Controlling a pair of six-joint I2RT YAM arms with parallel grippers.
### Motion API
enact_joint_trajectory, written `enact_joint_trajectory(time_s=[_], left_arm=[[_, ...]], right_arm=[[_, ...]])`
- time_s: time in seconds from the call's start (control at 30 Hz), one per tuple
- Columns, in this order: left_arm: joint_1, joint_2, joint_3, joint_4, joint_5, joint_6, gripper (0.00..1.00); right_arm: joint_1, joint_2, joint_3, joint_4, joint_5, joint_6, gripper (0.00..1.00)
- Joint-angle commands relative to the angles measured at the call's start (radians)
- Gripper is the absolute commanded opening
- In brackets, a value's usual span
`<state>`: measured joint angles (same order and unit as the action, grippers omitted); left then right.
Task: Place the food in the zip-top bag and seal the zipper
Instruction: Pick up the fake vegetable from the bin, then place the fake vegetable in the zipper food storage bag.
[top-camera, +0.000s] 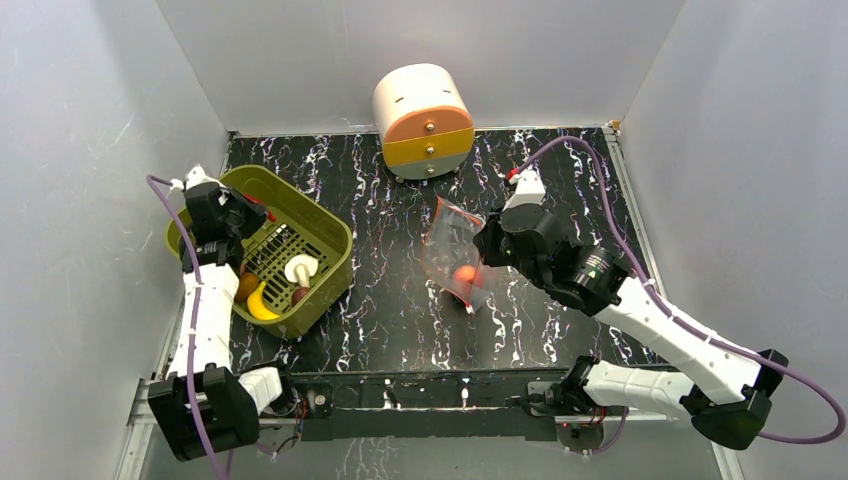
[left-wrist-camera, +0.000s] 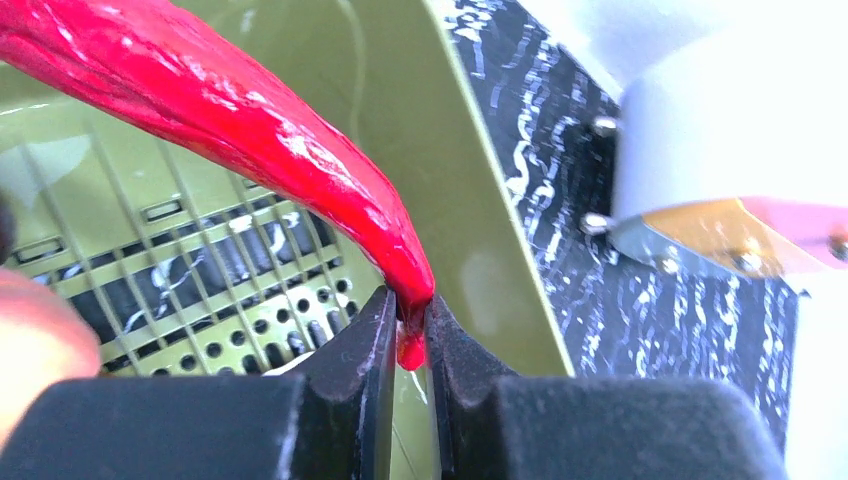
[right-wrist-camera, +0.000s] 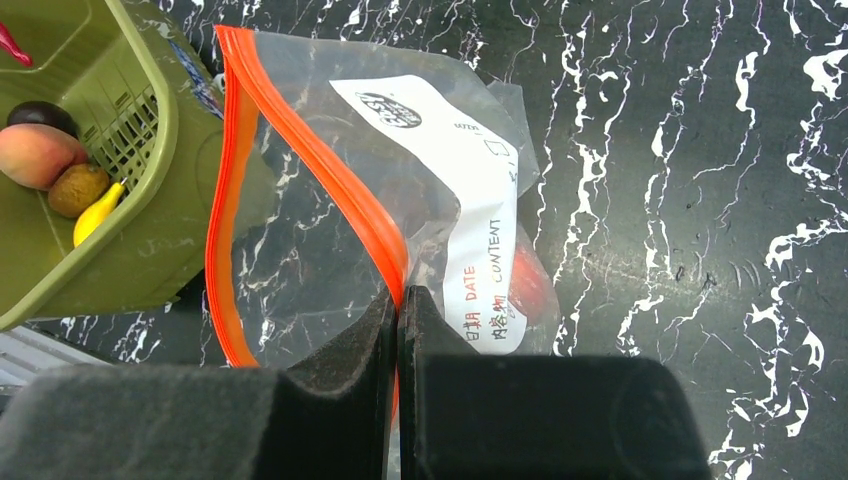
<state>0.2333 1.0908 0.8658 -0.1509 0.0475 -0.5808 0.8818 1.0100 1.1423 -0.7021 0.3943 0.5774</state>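
Observation:
My left gripper is over the olive-green basket. In the left wrist view it is shut on the thin end of a glossy red chili pepper, which hangs above the basket floor. My right gripper is shut on the orange zipper of the clear zip-top bag and holds its mouth open above the table. The right gripper also shows in the right wrist view. A red-orange round food lies inside the bag. More food lies in the basket: a banana, a mushroom and a peach.
A white and orange round toy drawer cabinet stands at the back centre of the black marbled table. Grey walls close in the left, right and back. The basket's tall rim is just left of the bag.

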Motion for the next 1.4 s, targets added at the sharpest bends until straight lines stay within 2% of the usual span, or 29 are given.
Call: enact_joint_trajectory(time_s=[0.0, 0.2, 0.33, 0.47, 0.67, 0.9, 1.2, 1.37], left_arm=[[-0.017, -0.040, 0.073, -0.060, 0.214, 0.067, 0.00], [-0.088, -0.068, 0.084, -0.036, 0.379, 0.052, 0.00], [-0.288, -0.114, 0.069, 0.033, 0.481, 0.056, 0.00], [-0.394, -0.156, 0.047, 0.147, 0.559, -0.005, 0.00], [-0.536, -0.183, 0.017, 0.281, 0.519, -0.042, 0.00], [-0.700, -0.166, -0.008, 0.391, 0.462, -0.061, 0.00], [-0.931, -0.143, -0.014, 0.434, 0.359, 0.124, 0.00], [-1.001, -0.127, -0.032, 0.402, 0.285, 0.228, 0.00]], right_arm=[[0.002, 0.002, 0.045, 0.055, 0.027, 0.013, 0.00], [0.002, 0.041, 0.060, 0.065, 0.024, 0.033, 0.00], [0.003, 0.097, 0.094, 0.092, 0.032, 0.032, 0.00], [0.003, 0.141, 0.119, 0.152, 0.004, 0.065, 0.00], [0.003, 0.134, 0.117, 0.222, -0.014, 0.119, 0.00], [0.003, 0.101, 0.089, 0.263, -0.109, 0.204, 0.00], [0.003, 0.097, 0.062, 0.297, -0.156, 0.244, 0.00], [0.003, 0.082, 0.048, 0.310, -0.168, 0.256, 0.00]])
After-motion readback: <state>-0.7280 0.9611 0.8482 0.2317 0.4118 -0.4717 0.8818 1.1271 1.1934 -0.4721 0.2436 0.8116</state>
